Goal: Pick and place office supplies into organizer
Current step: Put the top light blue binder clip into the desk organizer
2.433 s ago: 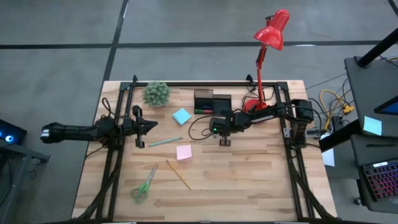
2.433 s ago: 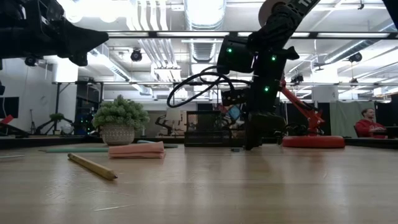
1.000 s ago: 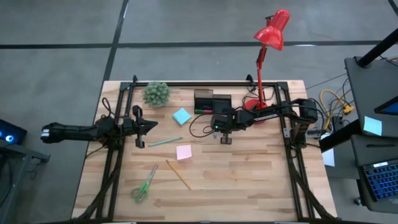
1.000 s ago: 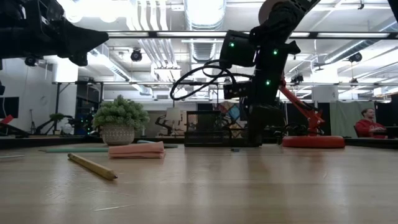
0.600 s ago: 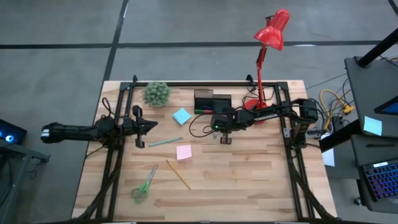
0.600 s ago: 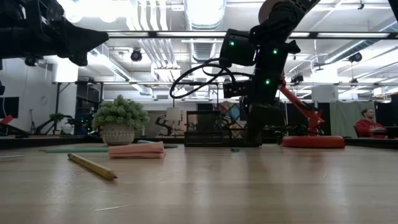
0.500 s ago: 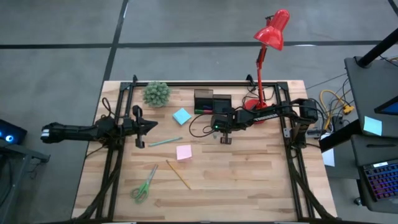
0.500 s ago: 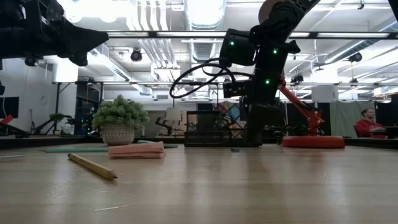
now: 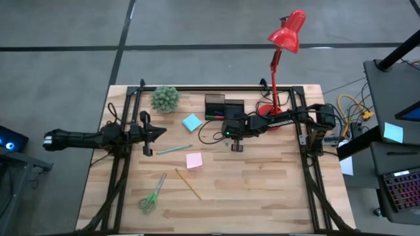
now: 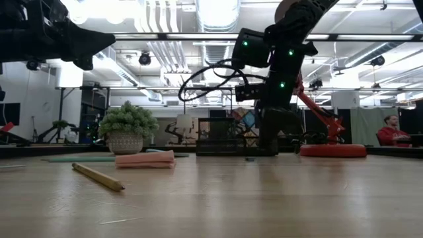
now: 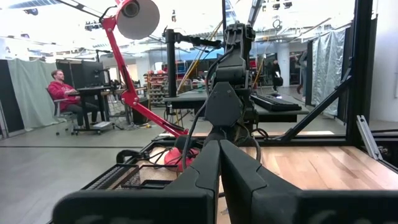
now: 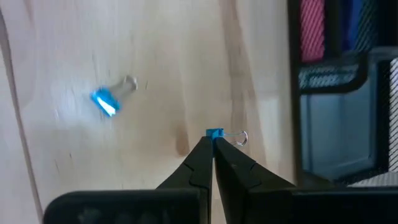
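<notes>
The black organizer stands at the table's far middle and also shows in the right wrist view. My right gripper points down just in front of it, shut on a tiny blue binder clip. A second blue clip lies on the wood nearby. A light-blue sticky note, a pink one, a teal pen, a yellow pencil and green scissors lie flat on the table. My left gripper waits shut and empty at the left. My right gripper pinches the clip's blue body at the very tips of its two fingers, coming from above and pointing down. The clip's wire handle sticks out sideways toward the organizer. Whether the clip is clear of the table I cannot tell.
A small green potted plant stands at the far left. A red desk lamp rises from its base right of the organizer. A black cable loops beside my right arm. A seated person shows beyond the table.
My right gripper has closed from slightly open to shut and risen a little, still pointing down in front of the organizer.
</notes>
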